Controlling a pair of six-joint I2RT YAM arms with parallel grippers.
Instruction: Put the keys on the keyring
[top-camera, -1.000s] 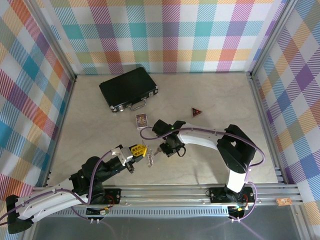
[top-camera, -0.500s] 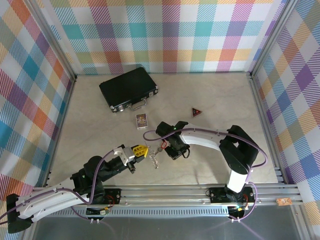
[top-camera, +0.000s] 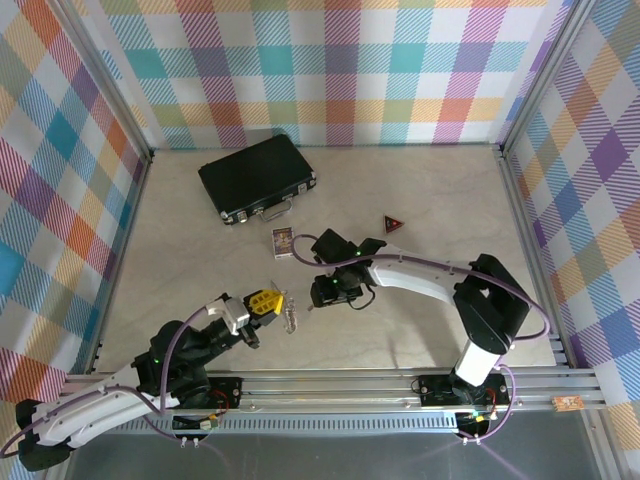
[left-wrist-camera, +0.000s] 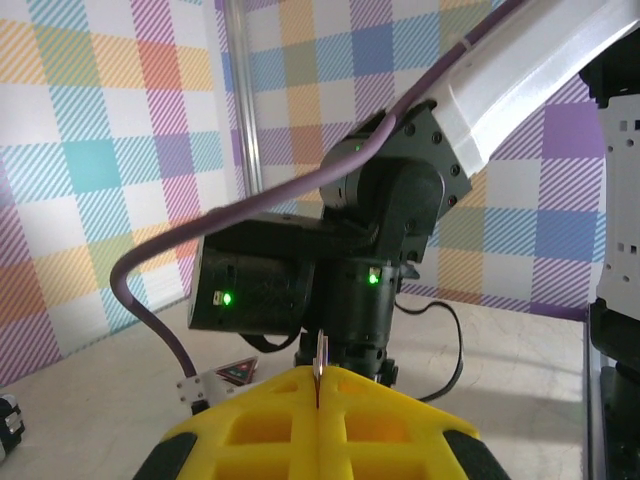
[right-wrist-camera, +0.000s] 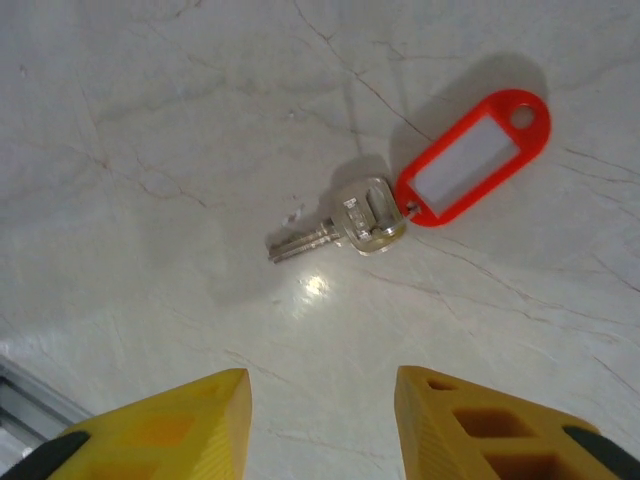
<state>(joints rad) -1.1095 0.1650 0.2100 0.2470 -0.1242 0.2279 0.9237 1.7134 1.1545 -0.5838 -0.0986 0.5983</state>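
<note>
Right wrist view is showing my right gripper (right-wrist-camera: 322, 395) hanging over the pale marbled table (right-wrist-camera: 150, 120), its yellow fingers (right-wrist-camera: 190, 415) standing apart with nothing between them. Just beyond the fingertips the key (right-wrist-camera: 340, 228) is lying flat on the table. Its blade is pointing left in that view, and its red tag (right-wrist-camera: 470, 160) is joined at the key's head and reaching toward the upper right. From the top external camera, my left gripper (top-camera: 267, 301) is sitting just left of my right one, and the keyring (top-camera: 291, 318) is showing as a string of silvery pieces right beside its yellow tips. On my left wrist camera those jaws are pressing shut on the keyring, a thin sliver of metal sticking up between the pads. Farther back, a black case (top-camera: 258, 178), a small card (top-camera: 283, 241) and a dark red triangular piece (top-camera: 394, 224) are lying apart from one another.
</note>
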